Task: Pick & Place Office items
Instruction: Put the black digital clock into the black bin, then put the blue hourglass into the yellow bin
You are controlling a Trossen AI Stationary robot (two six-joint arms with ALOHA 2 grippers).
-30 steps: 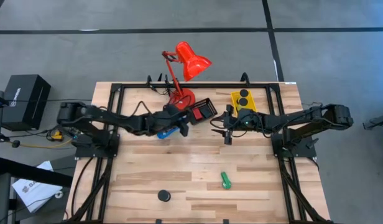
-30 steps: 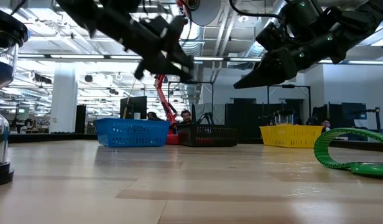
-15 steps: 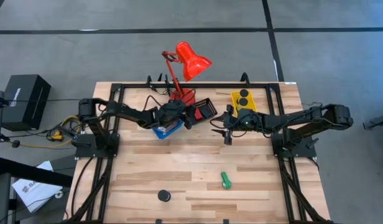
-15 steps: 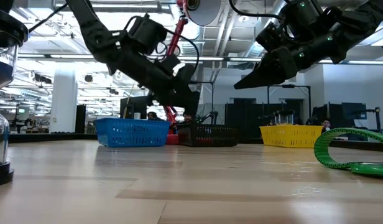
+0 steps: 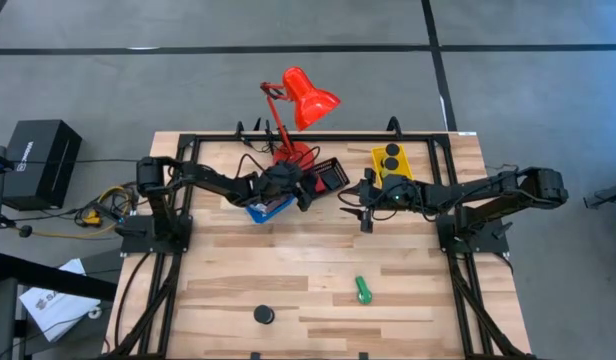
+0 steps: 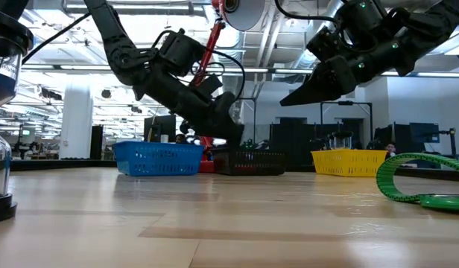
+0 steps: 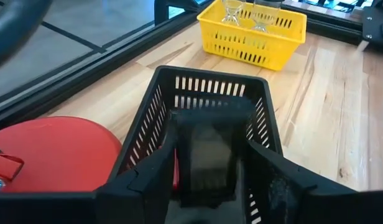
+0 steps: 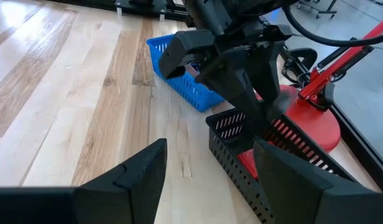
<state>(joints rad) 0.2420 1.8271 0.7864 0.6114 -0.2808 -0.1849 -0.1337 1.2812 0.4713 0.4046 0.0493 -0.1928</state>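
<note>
The left gripper hangs directly over the black tray, its fingers spread to either side of a small black rectangle. Whether the pads press on it I cannot tell; the piece sits between them, inside the tray walls, with something red on the tray floor just beneath. The blue tray lies right behind this gripper, under its wrist, and the red desk lamp has its base just beside it. The right gripper hovers above bare table with its jaws apart and nothing between them; the yellow tray, holding two black round pieces, is close beside its arm. Well in front of it lie a green open loop with a flat part and another black round piece.
</note>
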